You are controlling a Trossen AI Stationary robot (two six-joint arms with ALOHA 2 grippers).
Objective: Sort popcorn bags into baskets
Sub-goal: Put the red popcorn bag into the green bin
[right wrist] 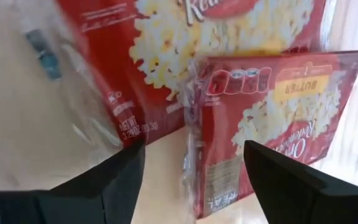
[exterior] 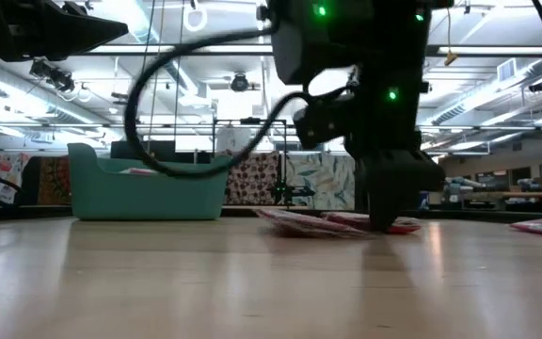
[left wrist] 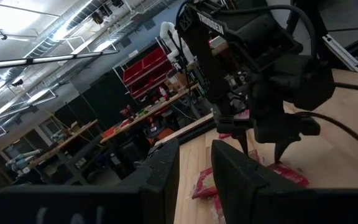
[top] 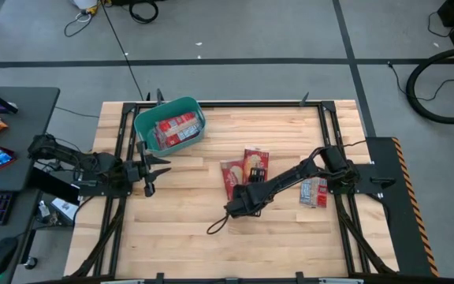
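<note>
Now | right hand open, empty, over red popcorn bags | yellow-white kernel print, clear wrap

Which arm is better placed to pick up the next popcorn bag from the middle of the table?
Right. The right pincer is down over the popcorn bags at mid-table, open, with a bag's edge between its fingers. The left pincer waits open beside the teal basket.
</note>
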